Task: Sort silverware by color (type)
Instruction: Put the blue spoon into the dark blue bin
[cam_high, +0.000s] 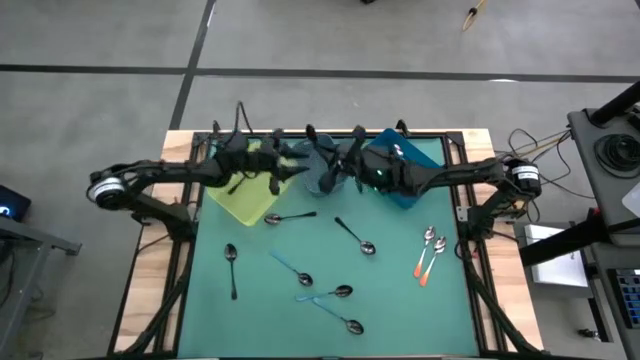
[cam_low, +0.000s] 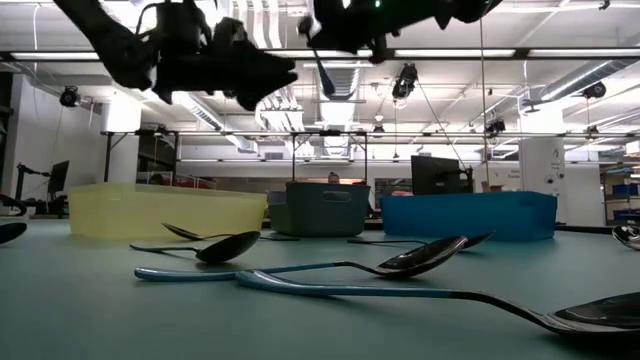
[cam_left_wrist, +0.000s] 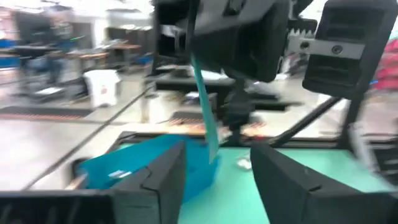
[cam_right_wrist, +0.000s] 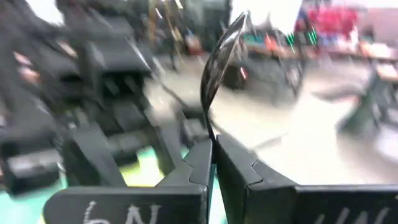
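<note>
Light-blue-handled spoons (cam_low: 300, 272) lie nearest the low camera, flat on the green table (cam_high: 400, 300); more spoons (cam_high: 352, 237) are scattered mid-table, with an orange-handled pair (cam_high: 428, 255) on the right side. Right gripper (cam_right_wrist: 212, 149) is clenched on the thin handle of one spoon (cam_right_wrist: 219, 59), bowl sticking up beyond the fingertips; the same light-blue handle (cam_left_wrist: 204, 106) hangs below it in the left wrist view. Left gripper (cam_left_wrist: 214, 168) has its jaws apart with nothing between them, and the held spoon sits just beyond that gap. Both arms reach inward from the table sides and meet raised over the far edge, above the grey-blue bin (cam_high: 322, 160), between yellow bin (cam_high: 245, 200) and blue bin (cam_high: 410, 165). Handwritten marks on the right gripper's fingers, one reading something like "6N".
</note>
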